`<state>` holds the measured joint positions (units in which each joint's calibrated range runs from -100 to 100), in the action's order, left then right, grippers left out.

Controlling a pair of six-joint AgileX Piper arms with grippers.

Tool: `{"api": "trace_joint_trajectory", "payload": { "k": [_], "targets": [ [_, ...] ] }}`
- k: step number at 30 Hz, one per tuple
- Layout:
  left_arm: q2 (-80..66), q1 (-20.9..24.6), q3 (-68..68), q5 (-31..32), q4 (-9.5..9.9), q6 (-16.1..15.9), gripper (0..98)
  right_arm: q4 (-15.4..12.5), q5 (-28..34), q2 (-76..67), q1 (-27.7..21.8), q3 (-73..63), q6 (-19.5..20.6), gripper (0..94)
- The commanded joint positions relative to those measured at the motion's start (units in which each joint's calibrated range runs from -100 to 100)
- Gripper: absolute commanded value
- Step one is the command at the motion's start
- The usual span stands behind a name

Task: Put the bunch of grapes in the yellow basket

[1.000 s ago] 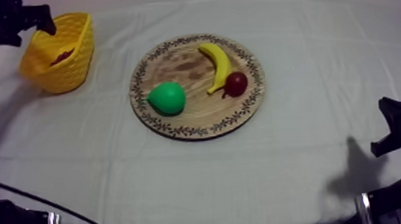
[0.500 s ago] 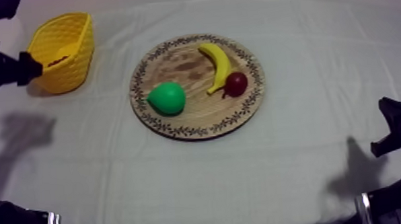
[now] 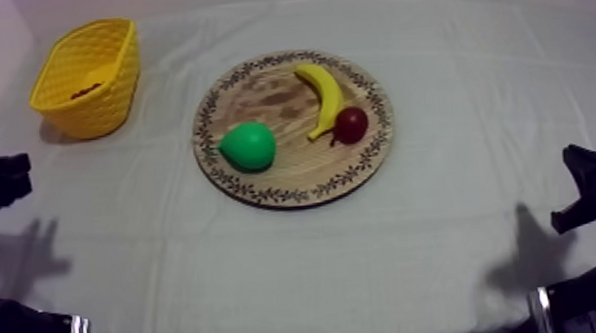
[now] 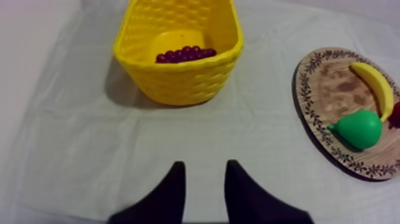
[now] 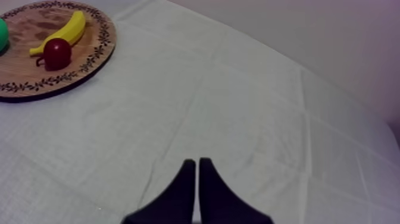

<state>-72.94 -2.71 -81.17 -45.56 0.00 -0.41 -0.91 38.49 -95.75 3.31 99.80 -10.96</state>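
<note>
The dark purple bunch of grapes [image 4: 186, 55] lies inside the yellow basket [image 4: 178, 83] at the table's far left, where the top view shows the grapes [image 3: 83, 91] as a dark patch in the basket [image 3: 97, 107]. My left gripper [image 4: 205, 173] hangs over bare cloth a good way in front of the basket, fingers apart with nothing between them. In the top view it is at the left edge [image 3: 2, 179]. My right gripper [image 5: 197, 161] is shut, a narrow wedge over cloth to the right of the wooden board [image 5: 24, 24], low at the right edge [image 3: 590, 193].
The round wooden board [image 3: 277, 95] sits mid-table with a banana [image 3: 322, 95], a green pear [image 3: 248, 146] and a small red fruit [image 3: 350, 124] on it. Open cloth lies between basket and board and along the front.
My left arm has drawn back from over the basket to the near left edge, and its fingers have come closer together. The right arm has stayed put.
</note>
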Motion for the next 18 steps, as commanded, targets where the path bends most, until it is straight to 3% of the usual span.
{"api": "trace_joint_trajectory", "payload": {
  "k": [1, 7, 16, 18],
  "targets": [
    [-8.21, -0.07, -2.18, 0.36, -0.20, 0.14, 15.7, 0.00, -0.03, -0.01, -0.02, -0.02, 0.01, 0.3],
    [-18.10, -0.08, -7.92, 0.98, -0.09, 0.95, 3.0, 0.00, -0.03, -0.01, -0.02, -0.02, 0.00, 0.3],
    [-25.68, 1.18, -12.98, 1.00, 0.29, 0.56, 0.2, 0.00, -0.03, -0.01, -0.02, -0.02, 0.00, 0.3],
    [-26.25, 1.24, -13.52, 1.40, 0.51, 1.72, 0.1, 0.00, -0.03, -0.01, -0.02, -0.02, 0.01, 0.3]
  ]
}}
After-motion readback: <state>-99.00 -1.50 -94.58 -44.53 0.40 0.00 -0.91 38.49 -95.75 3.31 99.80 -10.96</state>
